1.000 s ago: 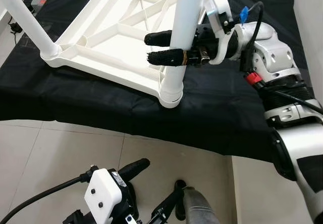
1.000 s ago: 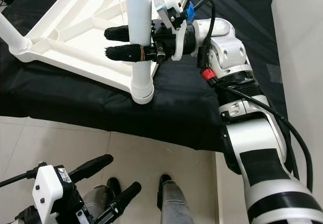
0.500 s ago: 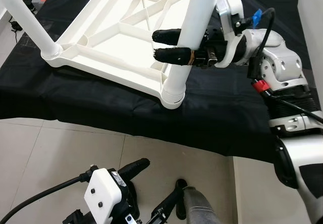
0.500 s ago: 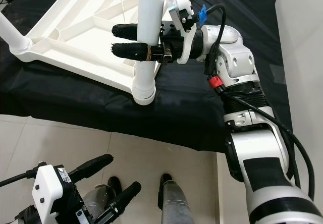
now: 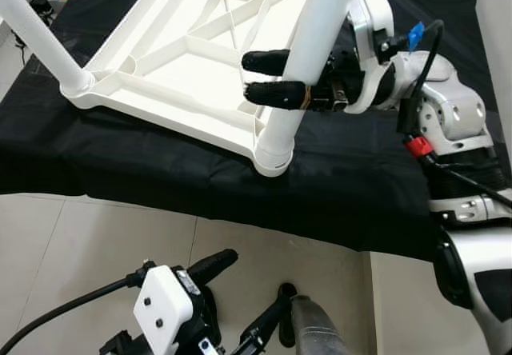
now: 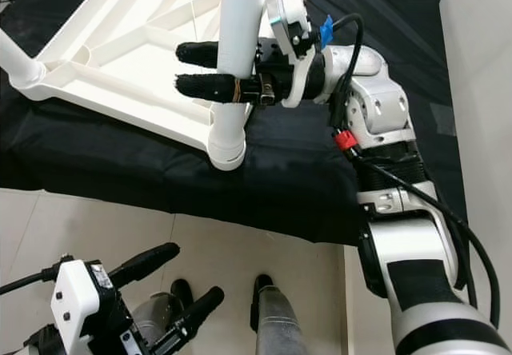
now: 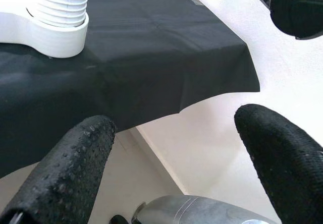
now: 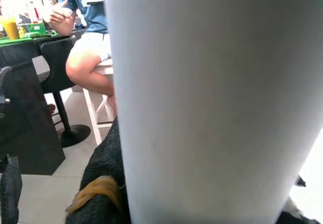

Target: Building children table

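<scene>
Right tool [image 5: 276, 79] clenched around white table leg [image 5: 308, 51]; left tool [image 7: 166, 153] released, idle

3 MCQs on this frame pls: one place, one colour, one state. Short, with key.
1. Where does the upturned white tabletop lie?
A. on the tiled floor
B. on a black cloth
C. against a wall

2. What colour is the table leg in the right gripper?
A. white
B. black
C. grey

3. How does the left gripper stand?
A. shut on a leg
B. holding the cloth
C. open, high over the floor, holding nothing

Key: 1 B, the black cloth spreads under the frame. 2 A, leg and tabletop are both white. 3 C, the left wrist view shows its jaws apart with nothing between.
</scene>
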Motion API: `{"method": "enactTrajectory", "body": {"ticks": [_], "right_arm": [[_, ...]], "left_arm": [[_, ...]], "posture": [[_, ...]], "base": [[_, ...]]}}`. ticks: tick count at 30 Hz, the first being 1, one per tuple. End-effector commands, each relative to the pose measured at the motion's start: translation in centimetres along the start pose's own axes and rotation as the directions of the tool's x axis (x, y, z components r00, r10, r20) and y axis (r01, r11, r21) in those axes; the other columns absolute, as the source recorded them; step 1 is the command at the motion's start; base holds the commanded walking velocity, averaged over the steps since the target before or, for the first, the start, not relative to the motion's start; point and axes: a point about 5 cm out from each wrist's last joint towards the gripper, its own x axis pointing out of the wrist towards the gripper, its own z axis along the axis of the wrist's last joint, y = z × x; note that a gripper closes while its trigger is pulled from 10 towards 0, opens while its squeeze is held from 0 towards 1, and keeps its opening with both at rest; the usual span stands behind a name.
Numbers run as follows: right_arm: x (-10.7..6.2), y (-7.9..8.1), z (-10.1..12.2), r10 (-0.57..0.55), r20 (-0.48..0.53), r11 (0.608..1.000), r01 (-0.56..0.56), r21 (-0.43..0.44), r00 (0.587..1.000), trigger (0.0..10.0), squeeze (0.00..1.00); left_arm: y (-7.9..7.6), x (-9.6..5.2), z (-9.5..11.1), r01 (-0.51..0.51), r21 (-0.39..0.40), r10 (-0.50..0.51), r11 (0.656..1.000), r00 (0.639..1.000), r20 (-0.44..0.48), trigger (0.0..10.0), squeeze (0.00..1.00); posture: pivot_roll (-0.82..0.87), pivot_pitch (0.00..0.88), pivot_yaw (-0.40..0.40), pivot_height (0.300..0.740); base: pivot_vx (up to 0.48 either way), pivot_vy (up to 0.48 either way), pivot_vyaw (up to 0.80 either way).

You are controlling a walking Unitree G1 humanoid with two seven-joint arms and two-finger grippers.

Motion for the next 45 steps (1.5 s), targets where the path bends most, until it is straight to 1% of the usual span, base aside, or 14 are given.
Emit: {"method": "enactTrajectory", "body": {"ticks": [1,2,5,12,14,28,30,32,35,45], "right_arm": [[-0.6,0.5,-2.7,-0.025,-0.107,0.997,0.033,0.076,0.994,10.0,0.00],[-0.6,0.9,-2.6,-0.006,-0.101,0.997,0.014,0.072,0.995,10.0,0.00],[-0.5,1.3,-2.5,0.016,-0.107,0.998,-0.009,0.064,0.994,10.0,0.00],[-0.1,1.8,-2.3,0.043,-0.134,0.998,-0.037,0.044,0.990,10.0,0.00],[0.3,2.3,-2.2,0.055,-0.146,0.998,-0.051,0.032,0.988,10.0,0.00],[0.9,3.0,-1.7,0.081,-0.166,0.997,-0.081,0.010,0.983,10.0,0.00],[1.0,3.0,-1.7,0.077,-0.176,0.997,-0.076,0.014,0.981,10.0,0.00],[1.0,2.7,-2.0,0.051,-0.212,0.998,-0.046,0.029,0.976,10.0,0.00],[1.0,2.5,-2.3,0.030,-0.234,0.999,-0.020,0.044,0.972,10.0,0.00],[0.9,1.9,-2.7,-0.021,-0.266,0.997,0.041,0.067,0.964,10.0,0.00]], "left_arm": [[-0.2,-0.2,-0.2,0.013,-0.011,-0.013,1.000,1.000,-0.025,10.0,0.00],[-0.2,-0.2,-0.2,0.013,-0.011,-0.014,1.000,1.000,-0.025,10.0,0.00],[-0.2,-0.2,-0.3,0.015,-0.012,-0.015,1.000,1.000,-0.025,10.0,0.00],[-0.2,-0.2,-0.3,0.015,-0.012,-0.015,1.000,1.000,-0.025,10.0,0.00],[-0.2,-0.2,-0.3,0.015,-0.011,-0.015,1.000,1.000,-0.025,10.0,0.00],[-0.2,0.0,-0.3,0.015,-0.009,-0.016,1.000,1.000,-0.021,10.0,0.00],[-0.2,0.0,-0.3,0.015,-0.009,-0.015,1.000,1.000,-0.020,10.0,0.00],[-0.1,0.0,-0.3,0.015,-0.008,-0.015,1.000,1.000,-0.019,10.0,0.00],[-0.1,0.0,-0.3,0.015,-0.007,-0.015,1.000,1.000,-0.018,10.0,0.00],[0.0,0.1,-0.3,0.014,-0.006,-0.014,1.000,1.000,-0.017,10.0,0.00]], "posture": [[0.01,0.428,-0.018,0.740],[0.01,0.428,-0.018,0.740],[0.01,0.423,-0.017,0.740],[0.01,0.418,-0.018,0.740],[0.01,0.415,-0.018,0.740],[0.01,0.413,-0.021,0.740],[0.01,0.412,-0.021,0.740],[0.00,0.414,-0.022,0.740],[0.00,0.414,-0.023,0.740],[0.00,0.415,-0.026,0.740]], "base": [[0.000,0.000,0.00],[0.000,0.000,0.00],[0.000,0.000,0.00],[0.000,0.000,0.00],[0.000,0.000,0.00],[0.000,0.000,0.00],[0.000,0.000,0.00],[0.000,0.000,0.00],[0.000,0.000,0.00],[0.000,0.000,0.00]]}}
